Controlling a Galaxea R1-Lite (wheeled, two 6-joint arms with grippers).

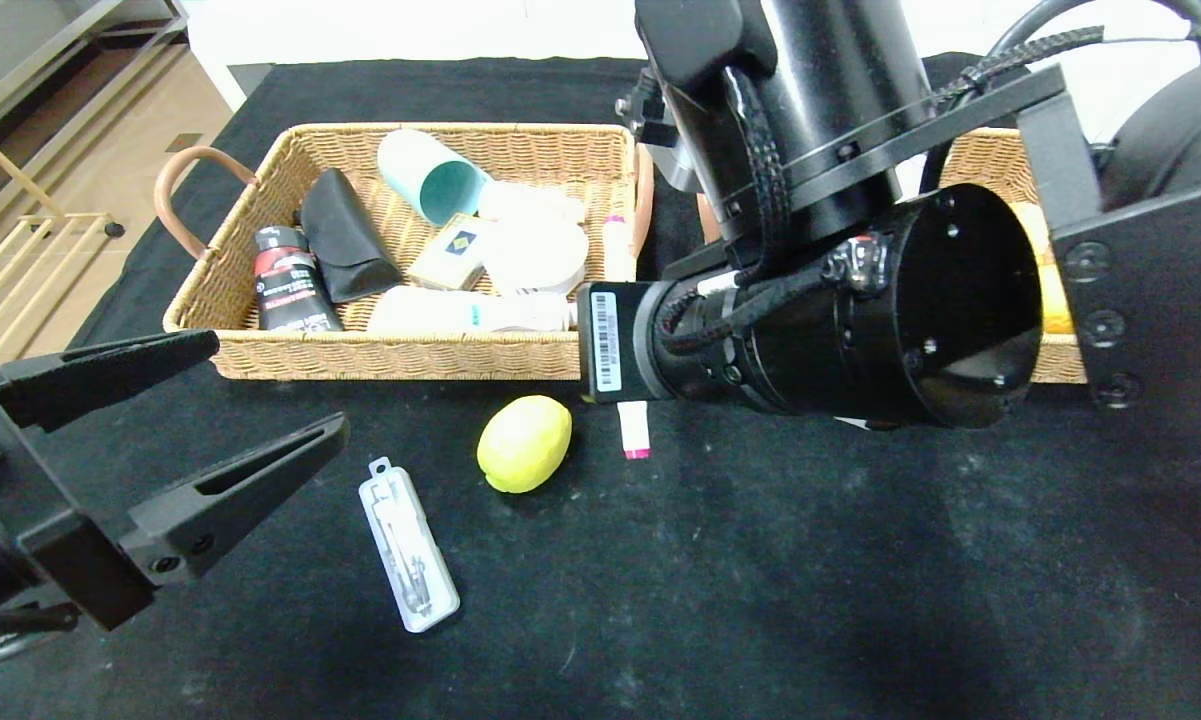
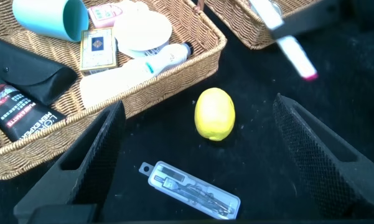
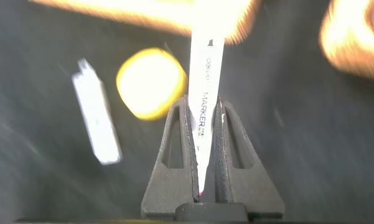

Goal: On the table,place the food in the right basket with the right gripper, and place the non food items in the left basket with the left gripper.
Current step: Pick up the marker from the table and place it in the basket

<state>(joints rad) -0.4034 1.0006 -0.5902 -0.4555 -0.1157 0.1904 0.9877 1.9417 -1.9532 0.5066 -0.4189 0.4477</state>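
Note:
My right gripper (image 3: 204, 102) is shut on the white marker (image 3: 206, 62). Its pink end (image 1: 634, 432) pokes out below the right wrist, just in front of the gap between the baskets. The yellow lemon (image 1: 524, 443) lies on the black table in front of the left basket (image 1: 390, 355). A clear slim case (image 1: 409, 557) lies flat nearer me. My left gripper (image 1: 280, 385) hovers open at the near left; lemon (image 2: 215, 114) and case (image 2: 193, 191) show between its fingers. A white bottle lies in the left basket. My right arm hides most of the right basket (image 1: 1060, 360).
The left basket also holds a teal cup (image 1: 430, 185), a black pouch (image 1: 345, 245), a black tube (image 1: 290, 280), a small card box (image 1: 455, 252) and white round items. Something orange-yellow (image 1: 1045, 270) lies in the right basket. The black cloth reaches to the near edge.

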